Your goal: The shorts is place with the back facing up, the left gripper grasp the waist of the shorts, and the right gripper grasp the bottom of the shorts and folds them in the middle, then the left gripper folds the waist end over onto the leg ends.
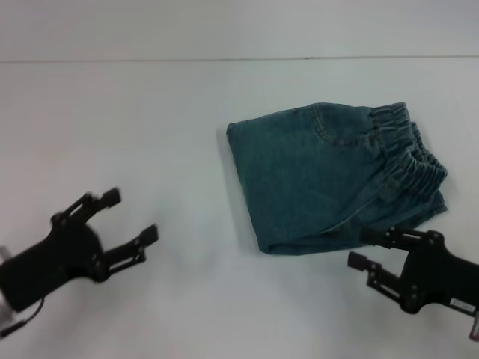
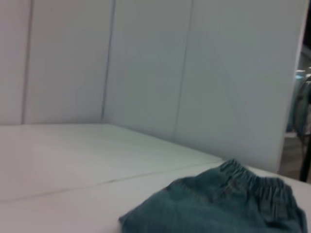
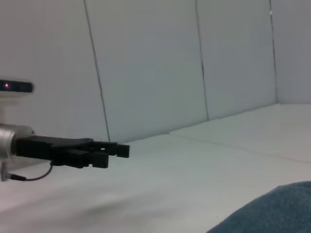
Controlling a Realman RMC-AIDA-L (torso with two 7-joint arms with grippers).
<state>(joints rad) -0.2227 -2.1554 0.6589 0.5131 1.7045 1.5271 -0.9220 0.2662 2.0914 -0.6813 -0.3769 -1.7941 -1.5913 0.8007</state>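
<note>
The folded blue denim shorts (image 1: 337, 176) are left flat just beyond the slightly open, empty right gripper (image 1: 367, 247), because the wide, empty left gripper (image 1: 131, 217) is well apart.

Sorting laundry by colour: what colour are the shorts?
Blue denim shorts, with a gathered elastic waistband. Clearest in the head view.
</note>
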